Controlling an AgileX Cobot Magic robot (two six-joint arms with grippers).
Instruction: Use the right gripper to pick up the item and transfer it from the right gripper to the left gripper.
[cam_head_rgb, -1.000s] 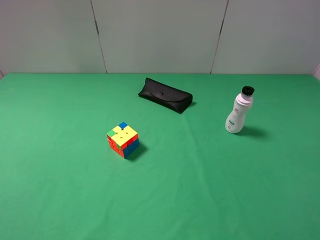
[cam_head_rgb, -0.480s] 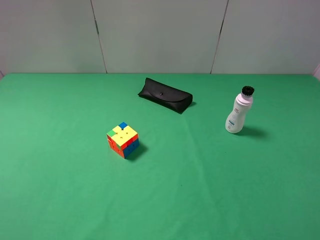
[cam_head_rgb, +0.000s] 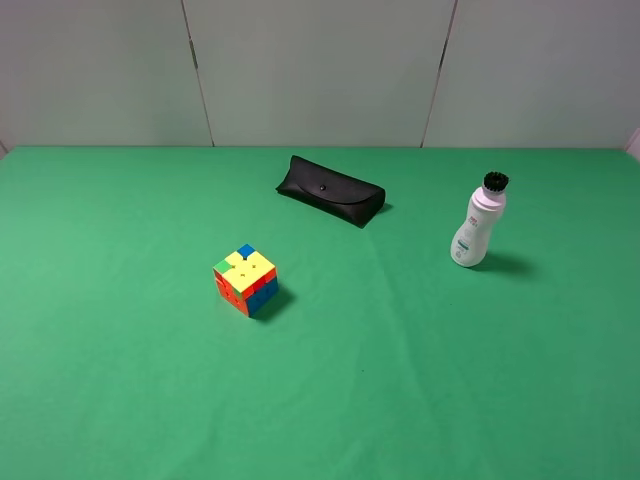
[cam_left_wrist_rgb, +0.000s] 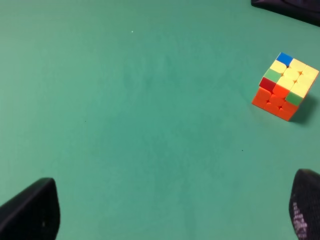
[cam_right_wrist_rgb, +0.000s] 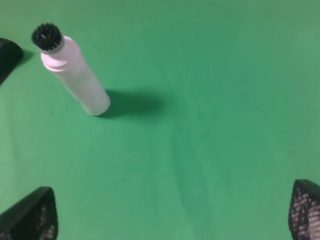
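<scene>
Item (cam_head_rgb: 478, 225): a small white bottle with a black bristly cap, a pale pink neck band and a small blue label. It stands upright on the right part of the desk (cam_head_rgb: 120, 380), with its shadow falling to the right, and nothing touches it.
Left gripper (cam_left_wrist_rgb: 167, 210): seen only in the left wrist view. Two black fingertips (cam_left_wrist_rgb: 30, 212) sit at opposite edges of that picture. The jaws are spread wide, with only green desk between them.
Puzzle cube (cam_head_rgb: 245, 280): multicoloured and left of the desk's middle. Its top is mostly yellow with a blue and a green tile, and orange-red and blue sides face the camera. In the left wrist view the cube (cam_left_wrist_rgb: 285, 86) lies ahead of the jaws and off to one side, apart from both fingertips.
Glasses case (cam_head_rgb: 331, 190): black, closed and lying flat at a slant. It is near the middle and toward the back of the desk, well apart from the cube and the bottle.
Right gripper (cam_right_wrist_rgb: 170, 212): seen only in the right wrist view. Its jaws gape wide and hold nothing. The bottle (cam_right_wrist_rgb: 75, 75) stands ahead of them, well clear of both fingertips (cam_right_wrist_rgb: 306, 210).
Wall (cam_head_rgb: 320, 70): pale grey panels behind the desk.
</scene>
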